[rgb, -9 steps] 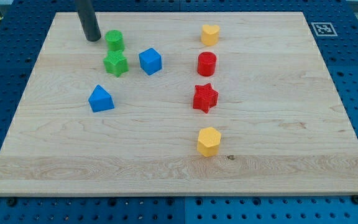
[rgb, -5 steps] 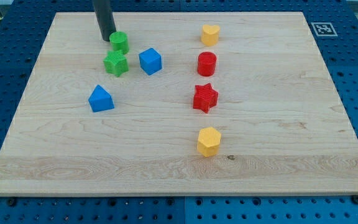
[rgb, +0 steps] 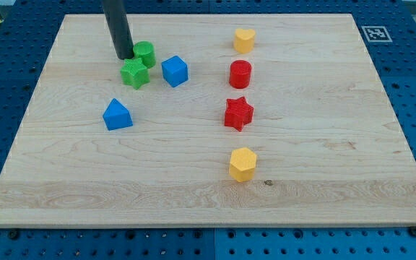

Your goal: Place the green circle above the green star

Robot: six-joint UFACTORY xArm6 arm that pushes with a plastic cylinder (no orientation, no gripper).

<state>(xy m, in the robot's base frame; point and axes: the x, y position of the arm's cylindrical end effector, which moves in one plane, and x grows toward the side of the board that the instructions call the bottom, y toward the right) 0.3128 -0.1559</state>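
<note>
My tip (rgb: 124,55), a bare rod holding nothing, presses the green circle's (rgb: 145,53) left side, just behind the green star (rgb: 134,74).

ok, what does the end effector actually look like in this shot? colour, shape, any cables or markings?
Only a straight, dark grey to black round rod shows, entering from the view's top edge. It looks smooth and matte, with no visible cables, labels or markings. My tip is a plain blunt end. The arm above is out of frame.
</note>
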